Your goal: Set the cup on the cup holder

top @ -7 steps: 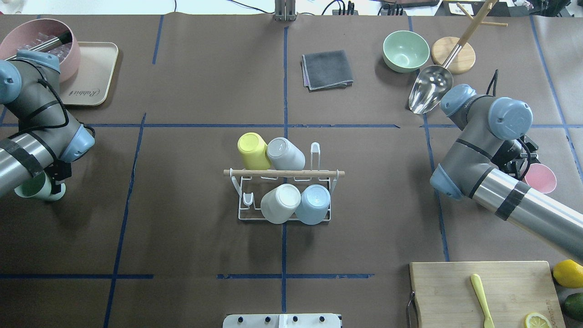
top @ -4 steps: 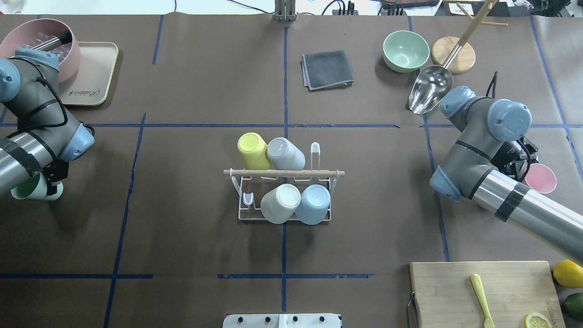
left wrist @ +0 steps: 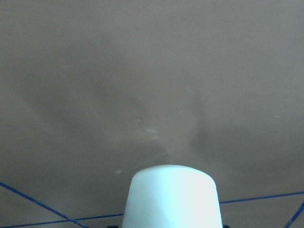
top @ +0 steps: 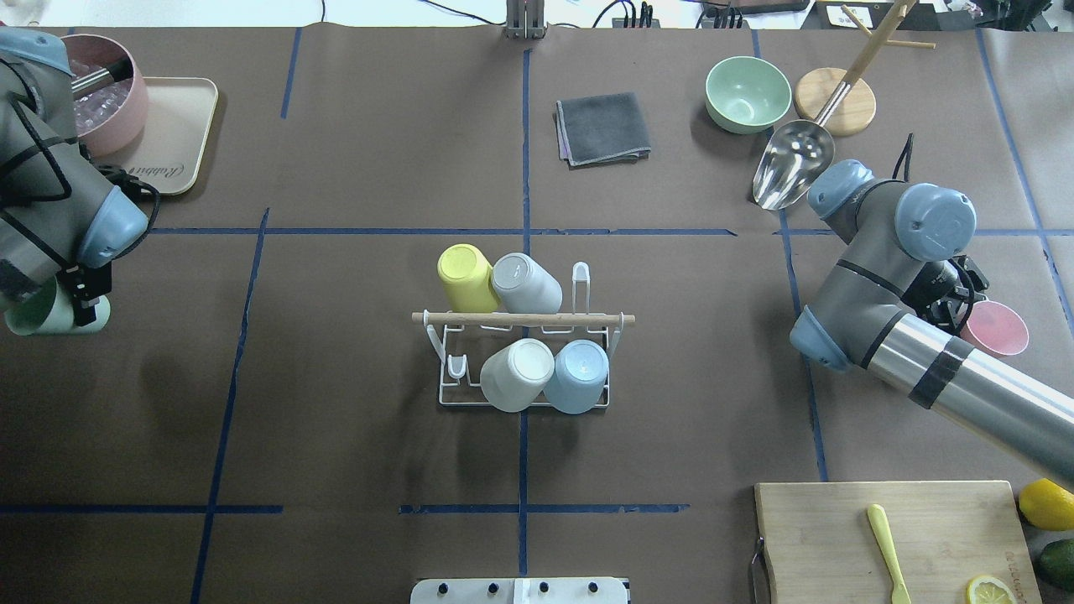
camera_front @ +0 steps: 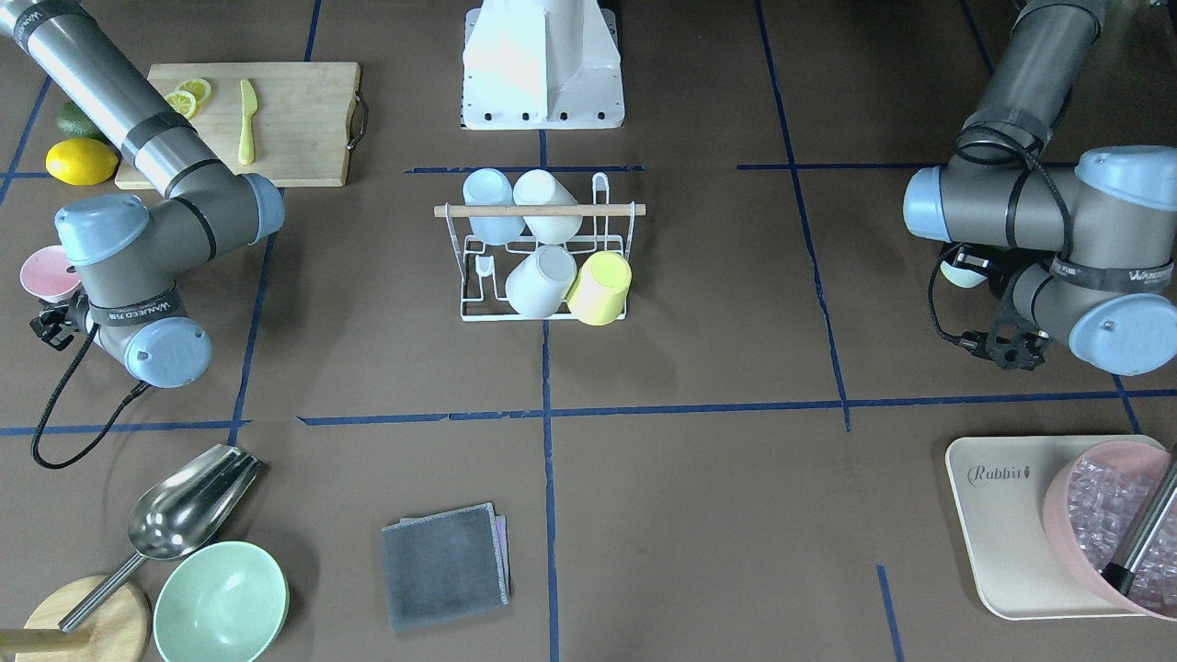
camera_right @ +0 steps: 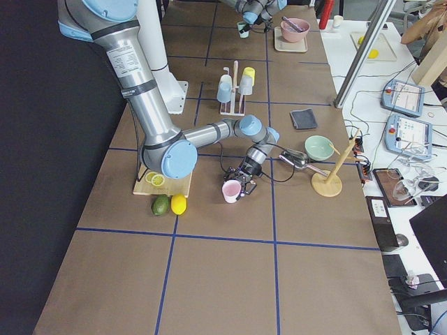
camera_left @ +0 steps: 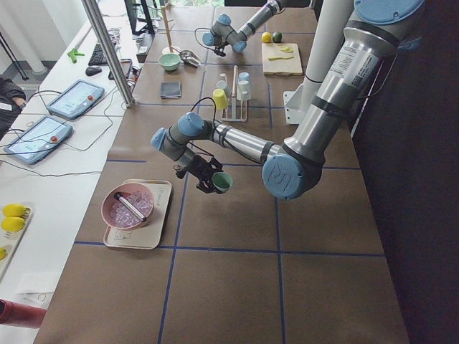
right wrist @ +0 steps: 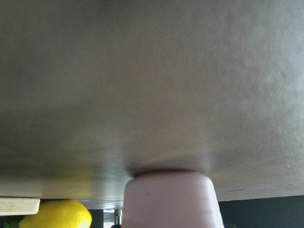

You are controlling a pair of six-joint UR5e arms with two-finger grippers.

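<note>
The white wire cup holder (top: 445,394) with a wooden rod (top: 520,319) stands mid-table and also shows in the front-facing view (camera_front: 469,303). It carries a yellow (top: 466,275), a grey (top: 527,283), a white (top: 517,373) and a blue cup (top: 577,375). My left gripper (top: 74,309) is shut on a pale green cup (top: 42,315) at the far left, above the table; the left wrist view shows the cup's base (left wrist: 171,197). My right gripper (top: 965,315) is closing around a pink cup (top: 997,329), lying on its side low at the right (camera_right: 231,191).
A cutting board (top: 889,537) with a yellow knife, a lemon and an avocado lie front right. A green bowl (top: 747,92), a metal scoop (top: 793,172) and a wooden stand are back right. A grey cloth (top: 602,127) is at the back, and a tray with a pink bowl (top: 101,92) is back left.
My left arm has risen and drawn back toward the table's left edge, carrying the green cup with it. The right arm and the pink cup have barely shifted.
</note>
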